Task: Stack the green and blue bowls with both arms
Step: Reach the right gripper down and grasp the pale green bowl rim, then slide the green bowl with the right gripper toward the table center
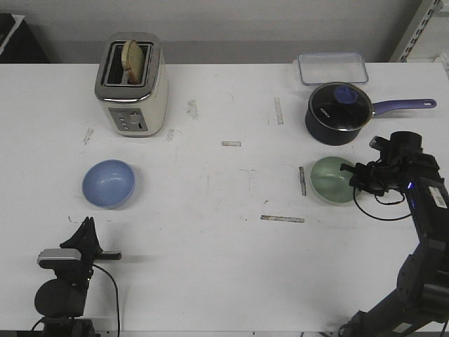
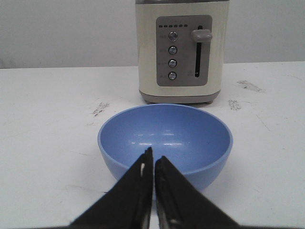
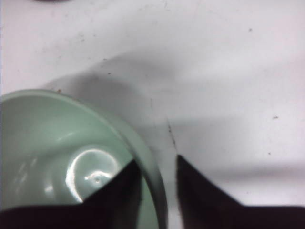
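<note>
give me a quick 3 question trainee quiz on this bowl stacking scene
1. True or false: the left gripper is shut and holds nothing.
2. Which bowl's rim sits between the right gripper's fingers?
A. blue bowl
B. green bowl
C. neither
3. Fill in: the slice of bread stands in the ____.

Key
1. True. In the left wrist view the fingers are together, just short of the blue bowl.
2. B. In the right wrist view one finger is inside the green bowl and one outside, not yet closed on the rim.
3. Toaster.
</note>
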